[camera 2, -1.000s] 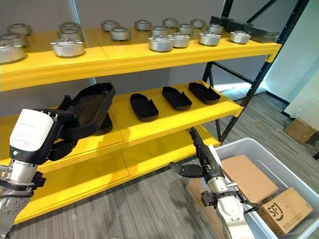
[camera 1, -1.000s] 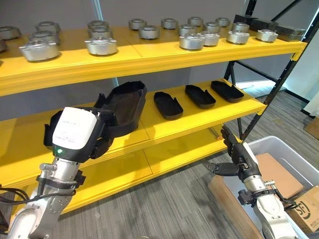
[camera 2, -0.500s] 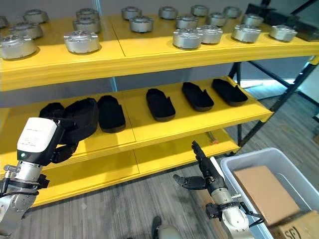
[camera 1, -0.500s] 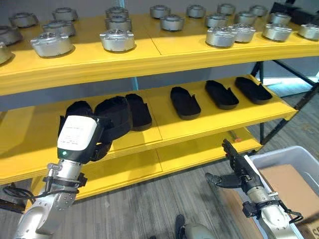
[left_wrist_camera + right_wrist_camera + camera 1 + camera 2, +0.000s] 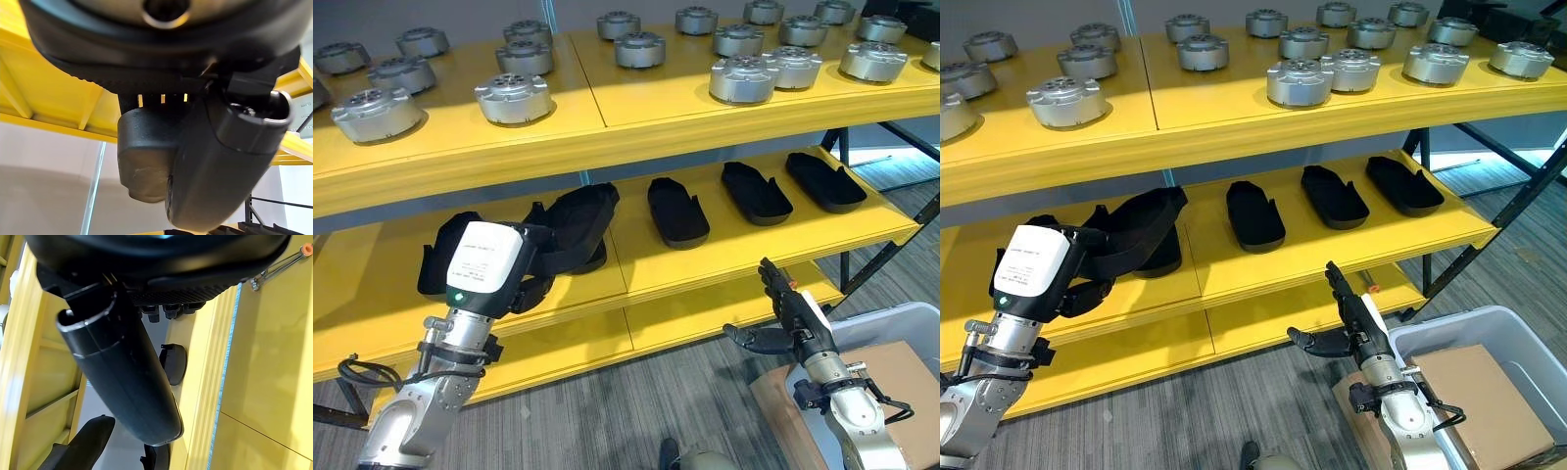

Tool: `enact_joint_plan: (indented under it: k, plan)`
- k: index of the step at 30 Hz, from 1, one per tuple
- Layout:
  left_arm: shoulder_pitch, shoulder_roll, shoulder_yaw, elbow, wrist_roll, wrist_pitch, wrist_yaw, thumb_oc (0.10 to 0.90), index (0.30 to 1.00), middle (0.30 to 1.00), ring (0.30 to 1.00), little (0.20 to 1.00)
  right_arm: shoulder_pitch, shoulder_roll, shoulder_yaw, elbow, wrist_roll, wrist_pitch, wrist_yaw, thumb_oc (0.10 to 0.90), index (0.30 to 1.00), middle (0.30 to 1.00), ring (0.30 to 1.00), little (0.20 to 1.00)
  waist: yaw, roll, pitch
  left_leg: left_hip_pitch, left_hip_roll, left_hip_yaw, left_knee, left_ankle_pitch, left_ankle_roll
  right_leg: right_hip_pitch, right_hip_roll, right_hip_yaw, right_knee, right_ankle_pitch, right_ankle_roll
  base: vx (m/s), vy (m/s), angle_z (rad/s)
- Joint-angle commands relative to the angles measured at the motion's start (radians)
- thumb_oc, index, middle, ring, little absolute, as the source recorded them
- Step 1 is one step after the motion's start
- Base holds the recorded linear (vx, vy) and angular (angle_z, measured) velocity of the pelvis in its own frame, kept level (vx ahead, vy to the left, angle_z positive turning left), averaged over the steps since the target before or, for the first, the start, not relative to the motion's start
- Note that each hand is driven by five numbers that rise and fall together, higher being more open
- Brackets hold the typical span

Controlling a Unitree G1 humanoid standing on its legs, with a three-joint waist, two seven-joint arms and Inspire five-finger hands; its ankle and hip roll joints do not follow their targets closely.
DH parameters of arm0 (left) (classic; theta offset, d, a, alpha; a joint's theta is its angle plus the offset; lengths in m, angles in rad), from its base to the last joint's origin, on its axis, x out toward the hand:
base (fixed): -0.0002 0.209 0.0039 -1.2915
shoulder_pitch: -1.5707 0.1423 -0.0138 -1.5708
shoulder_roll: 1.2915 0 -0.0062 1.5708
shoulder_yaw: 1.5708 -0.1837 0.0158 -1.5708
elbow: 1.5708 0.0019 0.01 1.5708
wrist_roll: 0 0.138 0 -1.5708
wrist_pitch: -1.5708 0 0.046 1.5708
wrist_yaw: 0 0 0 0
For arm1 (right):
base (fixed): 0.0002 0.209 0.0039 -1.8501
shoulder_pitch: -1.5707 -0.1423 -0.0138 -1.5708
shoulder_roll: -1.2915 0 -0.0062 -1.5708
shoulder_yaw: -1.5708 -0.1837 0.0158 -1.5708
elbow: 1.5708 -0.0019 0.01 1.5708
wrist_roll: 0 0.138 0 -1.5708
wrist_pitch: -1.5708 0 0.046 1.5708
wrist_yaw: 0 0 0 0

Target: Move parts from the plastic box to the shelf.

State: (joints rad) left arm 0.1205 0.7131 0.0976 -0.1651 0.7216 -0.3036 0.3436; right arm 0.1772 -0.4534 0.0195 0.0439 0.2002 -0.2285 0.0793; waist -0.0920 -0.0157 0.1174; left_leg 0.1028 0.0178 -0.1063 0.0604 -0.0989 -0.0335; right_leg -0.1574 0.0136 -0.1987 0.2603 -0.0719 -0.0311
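My left hand is curled on a black tray-shaped part, which it holds tilted just above the left half of the middle yellow shelf. One black part lies on the shelf left of the hand, and another lies behind the held part. Three more black parts lie in a row to the right. My right hand hangs open, fingers straight, over the floor in front of the bottom shelf. It is beside the grey plastic box.
Several silver round metal parts stand on the top shelf. A cardboard sheet lies in the plastic box. A black shelf post slants at the right. Grey wood floor lies below the shelves.
The camera has shifted. My left hand keeps hold of the black part, which now tilts further right over the middle shelf. The right hand stays open beside the box.
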Motion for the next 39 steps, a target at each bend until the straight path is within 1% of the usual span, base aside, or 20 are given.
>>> enact_joint_plan:
  k: [1, 2, 3, 4, 5, 6, 7, 8, 10, 12, 14, 17, 20, 23, 24, 26, 27, 28, 36, 39]
  plan:
    - [-0.147, 0.005, 0.045, -0.103, -0.056, -0.012, 0.068, 0.4, 0.3, 0.3, 0.3, 0.3, -0.087, -0.055, -0.034, -0.079, 0.061, -0.121, -0.027, 0.9, 1.0, 1.0, 1.0, 1.0, -0.008, -0.045, -0.025, -0.119, -0.083, 0.082, 0.319, -0.058, -0.011, 0.159, -0.028, 0.046, -0.213, 0.037, 0.064, -0.08, -0.065, 0.09]
    - [-0.168, 0.0, 0.032, -0.104, -0.062, -0.011, 0.071, 0.4, 0.3, 0.3, 0.3, 0.3, -0.097, -0.065, -0.038, -0.076, 0.058, -0.121, -0.036, 0.9, 1.0, 1.0, 1.0, 1.0, -0.003, -0.048, 0.0, -0.174, -0.073, 0.084, 0.422, -0.015, -0.037, 0.168, -0.028, 0.038, -0.214, 0.036, 0.051, -0.07, -0.054, 0.11]
    - [-0.17, 0.0, 0.032, -0.104, -0.062, -0.011, 0.071, 0.4, 0.3, 0.3, 0.3, 0.3, -0.098, -0.064, -0.039, -0.076, 0.057, -0.121, -0.037, 0.9, 1.0, 1.0, 1.0, 1.0, -0.004, -0.047, 0.002, -0.18, -0.072, 0.083, 0.431, -0.016, -0.038, 0.167, -0.026, 0.037, -0.214, 0.036, 0.05, -0.04, -0.042, 0.1]
    - [-0.17, -0.003, 0.033, -0.104, -0.064, -0.011, 0.071, 0.4, 0.3, 0.3, 0.3, 0.3, -0.1, -0.066, -0.041, -0.076, 0.053, -0.119, -0.039, 0.9, 1.0, 1.0, 1.0, 1.0, -0.004, -0.049, 0.008, -0.199, -0.049, 0.094, 0.446, -0.008, -0.044, 0.17, -0.031, 0.033, -0.212, 0.034, 0.049, 0.0, -0.013, 0.06]
    - [-0.167, -0.007, 0.036, -0.105, -0.067, -0.01, 0.073, 0.4, 0.3, 0.3, 0.3, 0.3, -0.098, -0.065, -0.043, -0.078, 0.05, -0.119, -0.042, 0.9, 1.0, 1.0, 1.0, 1.0, -0.01, -0.057, 0.012, -0.216, -0.001, 0.113, 0.428, -0.006, -0.04, 0.173, -0.043, 0.028, -0.21, 0.032, 0.052, 0.01, -0.012, 0.08]
    - [-0.166, -0.007, 0.037, -0.105, -0.068, -0.01, 0.073, 0.4, 0.3, 0.3, 0.3, 0.3, -0.099, -0.064, -0.043, -0.078, 0.049, -0.119, -0.043, 0.9, 1.0, 1.0, 1.0, 1.0, -0.008, -0.057, 0.012, -0.215, 0.001, 0.115, 0.427, -0.008, -0.04, 0.172, -0.042, 0.03, -0.209, 0.031, 0.052, 0.07, 0.038, 0.06]
    - [-0.151, -0.005, 0.06, -0.115, -0.066, -0.011, 0.084, 0.4, 0.3, 0.3, 0.3, 0.3, -0.091, -0.061, -0.051, -0.082, 0.045, -0.121, -0.047, 0.9, 1.0, 1.0, 1.0, 1.0, -0.015, -0.066, 0.01, -0.217, 0.119, 0.14, 0.292, -0.014, -0.028, 0.175, -0.06, 0.026, -0.2, 0.017, 0.067, 0.11, 0.042, 0.25]
    - [-0.143, -0.004, 0.067, -0.117, -0.07, -0.013, 0.089, 0.4, 0.3, 0.3, 0.3, 0.3, -0.086, -0.06, -0.051, -0.084, 0.044, -0.121, -0.05, 0.9, 1.0, 1.0, 1.0, 1.0, -0.013, -0.066, 0.007, -0.188, 0.162, 0.147, 0.206, 0.026, -0.037, 0.173, -0.058, 0.033, -0.191, 0.011, 0.069, 0.12, 0.077, 0.35]
    - [-0.144, 0.0, 0.075, -0.111, -0.104, -0.015, 0.104, 0.4, 0.3, 0.3, 0.3, 0.3, -0.081, -0.059, -0.051, -0.079, 0.041, -0.128, -0.07, 0.9, 1.0, 1.0, 1.0, 1.0, -0.016, -0.053, 0.022, -0.205, 0.289, 0.141, 0.063, 0.177, -0.061, 0.156, -0.055, 0.043, -0.141, -0.022, 0.08, 0.05, 0.128, 0.16]
    - [-0.152, 0.025, 0.098, -0.101, -0.115, -0.007, 0.121, 0.4, 0.3, 0.3, 0.3, 0.3, -0.079, -0.058, -0.051, -0.083, 0.069, -0.131, -0.076, 0.9, 1.0, 1.0, 1.0, 1.0, -0.014, -0.032, 0.043, -0.218, 0.382, 0.146, -0.06, 0.276, -0.084, 0.099, -0.048, 0.049, -0.006, -0.085, 0.075, 0.04, 0.158, -0.03]
    - [-0.149, 0.035, 0.105, -0.103, -0.128, -0.007, 0.12, 0.4, 0.3, 0.3, 0.3, 0.3, -0.074, -0.058, -0.051, -0.084, 0.073, -0.131, -0.08, 0.9, 1.0, 1.0, 1.0, 1.0, -0.006, -0.019, 0.05, -0.199, 0.431, 0.164, -0.127, 0.324, -0.105, 0.052, -0.035, 0.062, 0.107, -0.136, 0.076, 0.1, 0.123, -0.24]
    - [-0.136, 0.027, 0.115, -0.104, -0.119, -0.003, 0.132, 0.4, 0.3, 0.3, 0.3, 0.3, -0.054, -0.045, -0.053, -0.089, 0.057, -0.135, -0.087, 0.9, 1.0, 1.0, 1.0, 1.0, -0.001, 0.004, 0.045, -0.175, 0.462, 0.187, -0.143, 0.323, -0.129, 0.023, -0.04, 0.08, 0.2, -0.192, 0.096, 0.12, 0.199, -0.54]
    - [-0.169, 0.035, 0.086, -0.1, -0.122, -0.001, 0.13, 0.4, 0.3, 0.3, 0.3, 0.3, -0.04, -0.033, -0.054, -0.094, 0.047, -0.136, -0.1, 0.9, 1.0, 1.0, 1.0, 1.0, -0.004, 0.01, 0.039, -0.175, 0.453, 0.206, -0.131, 0.321, -0.144, 0.031, -0.075, 0.068, 0.209, -0.208, 0.107, 0.12, 0.218, -0.25]
    - [-0.207, 0.051, 0.052, -0.091, -0.127, 0.002, 0.14, 0.4, 0.3, 0.3, 0.3, 0.3, -0.025, -0.021, -0.049, -0.091, 0.035, -0.135, -0.11, 0.9, 1.0, 1.0, 1.0, 1.0, -0.003, -0.006, 0.039, -0.2, 0.416, 0.195, -0.077, 0.286, -0.148, 0.089, -0.114, 0.063, 0.154, -0.19, 0.121, 0.14, 0.21, 0.15]
    - [-0.232, 0.055, 0.032, -0.088, -0.132, 0.003, 0.145, 0.4, 0.3, 0.3, 0.3, 0.3, -0.026, -0.019, -0.042, -0.092, 0.019, -0.131, -0.116, 0.9, 1.0, 1.0, 1.0, 1.0, -0.002, -0.021, 0.04, -0.223, 0.383, 0.189, -0.004, 0.242, -0.143, 0.139, -0.145, 0.055, 0.09, -0.164, 0.139, 0.15, 0.236, 0.61]
    - [-0.244, 0.065, 0.022, -0.085, -0.128, 0.004, 0.151, 0.4, 0.3, 0.3, 0.3, 0.3, -0.025, -0.017, -0.041, -0.098, 0.019, -0.132, -0.118, 0.9, 1.0, 1.0, 1.0, 1.0, 0.001, -0.032, 0.037, -0.237, 0.362, 0.184, 0.033, 0.219, -0.142, 0.165, -0.163, 0.051, 0.048, -0.147, 0.148, 0.17, 0.253, 0.38]
    - [-0.262, 0.082, 0.007, -0.086, -0.122, 0.006, 0.155, 0.4, 0.3, 0.3, 0.3, 0.3, -0.026, -0.018, -0.04, -0.1, 0.009, -0.127, -0.126, 0.9, 1.0, 1.0, 1.0, 1.0, 0.007, -0.049, 0.027, -0.252, 0.327, 0.18, 0.073, 0.176, -0.131, 0.206, -0.197, 0.047, -0.008, -0.124, 0.171, 0.18, 0.296, 0.29]
    - [-0.267, 0.083, 0.001, -0.085, -0.124, 0.006, 0.154, 0.4, 0.3, 0.3, 0.3, 0.3, -0.027, -0.019, -0.04, -0.101, 0.001, -0.124, -0.129, 0.9, 1.0, 1.0, 1.0, 1.0, 0.008, -0.056, 0.024, -0.259, 0.314, 0.177, 0.092, 0.161, -0.126, 0.221, -0.211, 0.047, -0.027, -0.115, 0.178, 0.15, 0.239, 0.13]
    - [-0.297, 0.101, -0.017, -0.09, -0.129, 0.004, 0.146, 0.4, 0.3, 0.3, 0.3, 0.3, -0.047, -0.01, -0.029, -0.102, -0.024, -0.106, -0.129, 0.9, 1.0, 1.0, 1.0, 1.0, 0.028, -0.104, -0.012, -0.307, 0.232, 0.162, 0.197, 0.068, -0.091, 0.291, -0.285, 0.035, -0.133, -0.047, 0.225, 0.08, 0.135, 0.09]
    - [-0.297, 0.104, -0.014, -0.095, -0.125, 0.006, 0.144, 0.4, 0.3, 0.3, 0.3, 0.3, -0.054, -0.006, -0.023, -0.1, -0.027, -0.101, -0.129, 0.9, 1.0, 1.0, 1.0, 1.0, 0.031, -0.115, -0.022, -0.324, 0.217, 0.157, 0.228, 0.048, -0.083, 0.297, -0.298, 0.035, -0.149, -0.035, 0.231, 0.04, 0.108, 0.05]
